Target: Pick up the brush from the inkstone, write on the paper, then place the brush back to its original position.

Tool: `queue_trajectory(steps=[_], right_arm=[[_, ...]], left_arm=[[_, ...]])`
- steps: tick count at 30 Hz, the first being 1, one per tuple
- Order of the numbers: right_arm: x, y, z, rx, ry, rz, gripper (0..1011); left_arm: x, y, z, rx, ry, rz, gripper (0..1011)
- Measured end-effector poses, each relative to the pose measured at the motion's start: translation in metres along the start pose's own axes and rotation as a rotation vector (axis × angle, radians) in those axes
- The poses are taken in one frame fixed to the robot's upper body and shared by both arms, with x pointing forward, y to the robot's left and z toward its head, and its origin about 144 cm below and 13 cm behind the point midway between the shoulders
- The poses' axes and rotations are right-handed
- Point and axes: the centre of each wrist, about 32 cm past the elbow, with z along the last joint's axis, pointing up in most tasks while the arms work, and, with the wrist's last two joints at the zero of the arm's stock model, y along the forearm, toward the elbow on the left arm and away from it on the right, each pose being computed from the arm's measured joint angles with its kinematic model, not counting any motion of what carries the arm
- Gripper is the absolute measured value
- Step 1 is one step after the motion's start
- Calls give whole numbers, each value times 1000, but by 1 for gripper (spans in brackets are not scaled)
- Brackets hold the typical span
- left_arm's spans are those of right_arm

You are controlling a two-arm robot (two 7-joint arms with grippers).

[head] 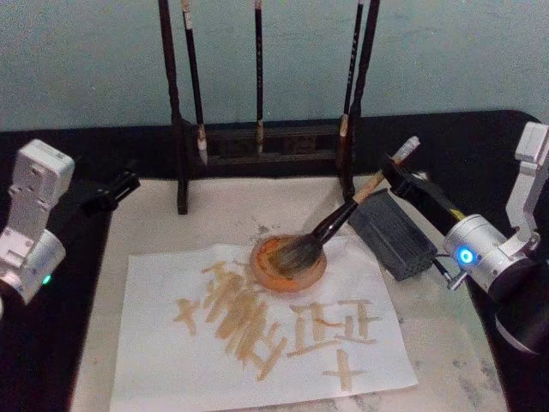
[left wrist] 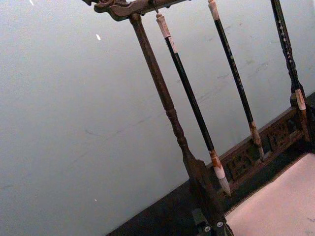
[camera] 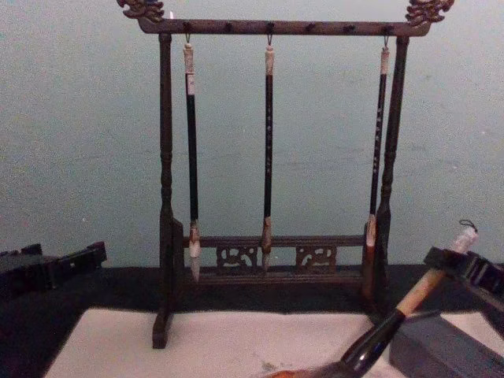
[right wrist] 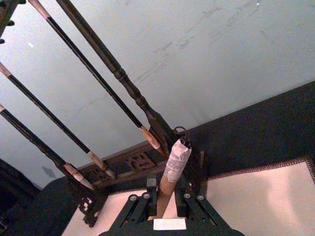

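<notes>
Between the clenched jaws of the right gripper (head: 396, 168) runs the upper handle of the brush (head: 343, 212), one thick calligraphy brush with a smooth tan shaft, a glossy black lower section and a whitish taped end cap with a dark loop projecting just past the jaws. Down from that grip the brush slants so its bushy grey-brown bristles press into a round orange dish (head: 287, 263), which sits on the paper (head: 163, 360), a flat off-white sheet streaked with tan strokes. Just below the jaws lies the inkstone (head: 392, 232), a single matte dark grey rectangular block. Beyond the jaws stands a dark turned-wood brush rack (camera: 272, 157) with three slim dark-handled brushes hanging from it. Well apart, the left gripper (head: 110, 194) rests over the black cloth; its jaws are parted wide.
</notes>
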Motion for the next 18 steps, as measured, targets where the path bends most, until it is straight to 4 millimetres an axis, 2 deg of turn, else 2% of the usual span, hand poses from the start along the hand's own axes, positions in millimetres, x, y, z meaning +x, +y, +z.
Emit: queue_trajectory(steps=[18], right_arm=[[0, -6, -4, 0, 8, -27, 205]], left_arm=[[0, 0, 0, 0, 0, 0, 1002]])
